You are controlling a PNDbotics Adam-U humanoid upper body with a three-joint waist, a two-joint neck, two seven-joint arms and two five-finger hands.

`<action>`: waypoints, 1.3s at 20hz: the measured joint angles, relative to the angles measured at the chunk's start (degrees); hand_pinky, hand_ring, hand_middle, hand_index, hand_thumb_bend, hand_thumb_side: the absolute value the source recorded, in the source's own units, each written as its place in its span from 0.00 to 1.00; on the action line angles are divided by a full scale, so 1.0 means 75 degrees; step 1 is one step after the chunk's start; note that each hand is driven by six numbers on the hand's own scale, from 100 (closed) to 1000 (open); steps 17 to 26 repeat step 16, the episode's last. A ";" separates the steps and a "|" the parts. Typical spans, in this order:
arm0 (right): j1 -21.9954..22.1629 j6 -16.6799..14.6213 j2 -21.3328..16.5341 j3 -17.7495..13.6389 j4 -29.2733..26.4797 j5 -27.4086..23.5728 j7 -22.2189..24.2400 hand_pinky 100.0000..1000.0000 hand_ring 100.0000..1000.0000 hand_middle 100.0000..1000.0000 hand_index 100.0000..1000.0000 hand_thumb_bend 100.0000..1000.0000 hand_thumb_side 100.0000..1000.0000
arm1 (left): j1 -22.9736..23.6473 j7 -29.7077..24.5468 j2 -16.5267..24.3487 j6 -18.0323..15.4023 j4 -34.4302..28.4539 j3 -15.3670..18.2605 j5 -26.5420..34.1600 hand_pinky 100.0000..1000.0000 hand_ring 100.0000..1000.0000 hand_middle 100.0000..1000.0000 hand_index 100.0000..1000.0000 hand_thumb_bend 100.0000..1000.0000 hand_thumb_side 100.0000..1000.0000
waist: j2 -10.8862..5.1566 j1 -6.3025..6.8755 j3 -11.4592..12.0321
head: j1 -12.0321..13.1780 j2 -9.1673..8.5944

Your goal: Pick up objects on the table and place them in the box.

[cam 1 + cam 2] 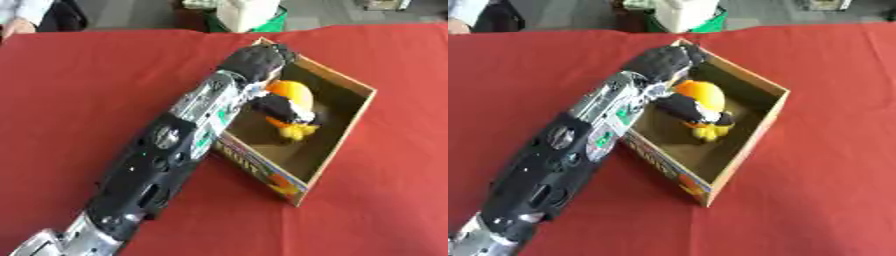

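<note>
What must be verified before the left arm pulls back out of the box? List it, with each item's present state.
1. Orange and yellow toy lies inside the brown cardboard box: ok.
2. Left hand has let go of the toy: cannot tell; the grip is hidden from both eye views.
3. Left arm is free of the box's rim: cannot tell; it crosses over the near left rim, and contact is unclear.
4. Box stands upright and flat on the red tablecloth: ok.
5. Toy is below the rim, so it will not snag: ok.
</note>
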 measured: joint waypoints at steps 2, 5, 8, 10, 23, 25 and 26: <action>0.0013 -0.0001 0.0001 -0.0001 0.0000 0.0000 -0.0003 0.67 0.93 0.73 0.91 0.00 1.00 | 0.0000 0.0177 0.0072 0.0156 -0.0309 0.0149 0.0098 0.74 0.77 0.82 0.92 0.61 1.00 | -0.0033 -0.0005 0.0014 | -0.0037 0.0002; 0.0038 0.0000 0.0001 -0.0003 0.0000 -0.0005 -0.0017 0.67 0.93 0.73 0.91 0.00 1.00 | -0.0003 0.0489 0.0220 0.0498 -0.0703 0.0435 0.0422 0.73 0.75 0.80 0.91 0.47 1.00 | -0.0101 -0.0014 0.0036 | -0.0103 0.0060; 0.0047 -0.0005 0.0001 -0.0006 0.0000 -0.0014 -0.0041 0.67 0.93 0.73 0.91 0.00 1.00 | 0.0003 0.0876 0.0436 0.0836 -0.1082 0.0678 0.0925 0.74 0.74 0.78 0.92 0.08 1.00 | -0.0139 -0.0018 0.0109 | -0.0185 0.0133; 0.0080 -0.0005 0.0001 -0.0010 0.0000 -0.0035 -0.0063 0.67 0.93 0.73 0.91 0.00 1.00 | 0.0081 0.1215 0.0611 0.0995 -0.1451 0.0822 0.1435 0.74 0.73 0.77 0.92 0.01 1.00 | -0.0179 -0.0026 0.0167 | -0.0264 0.0196; 0.0144 -0.0037 -0.0002 -0.0058 0.0000 -0.0059 -0.0108 0.67 0.93 0.73 0.91 0.00 1.00 | 0.0732 0.2776 0.1284 0.1367 -0.3037 0.1283 0.3341 0.70 0.69 0.72 0.89 0.01 0.97 | -0.0295 -0.0051 0.0340 | -0.0437 0.0373; 0.0144 -0.0037 -0.0002 -0.0058 0.0000 -0.0059 -0.0108 0.67 0.93 0.73 0.91 0.00 1.00 | 0.0732 0.2776 0.1284 0.1367 -0.3037 0.1283 0.3341 0.70 0.69 0.72 0.89 0.01 0.97 | -0.0295 -0.0051 0.0340 | -0.0437 0.0373; 0.0144 -0.0037 -0.0002 -0.0058 0.0000 -0.0059 -0.0108 0.67 0.93 0.73 0.91 0.00 1.00 | 0.0732 0.2776 0.1284 0.1367 -0.3037 0.1283 0.3341 0.70 0.69 0.72 0.89 0.01 0.97 | -0.0295 -0.0051 0.0340 | -0.0437 0.0373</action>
